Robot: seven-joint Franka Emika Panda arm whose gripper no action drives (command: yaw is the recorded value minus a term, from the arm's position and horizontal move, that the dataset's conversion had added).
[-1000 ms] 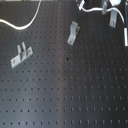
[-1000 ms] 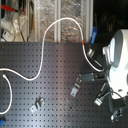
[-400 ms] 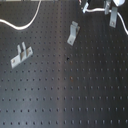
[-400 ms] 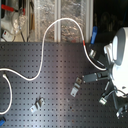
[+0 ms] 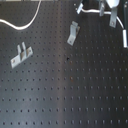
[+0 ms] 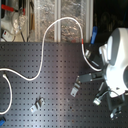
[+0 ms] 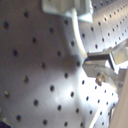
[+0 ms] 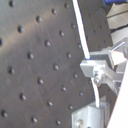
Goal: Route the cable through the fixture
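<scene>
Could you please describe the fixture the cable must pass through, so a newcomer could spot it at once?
On the black perforated board, in the first exterior view, look near the top right: the fixture is the silver bracket beside the gripper, with the white cable running into it. The pronged plate toward the first exterior view's left has two uprights.

A dark perforated desk [image 5: 65,95] fills the first exterior view; the white cable [image 5: 22,23] curves across the first exterior view's upper left; a flat plate with two upright prongs [image 5: 20,55] sits at its left; a tilted silver bracket [image 5: 73,33] stands near the top centre; the gripper [image 5: 102,9] (jaws unclear) hangs at the top right.
</scene>
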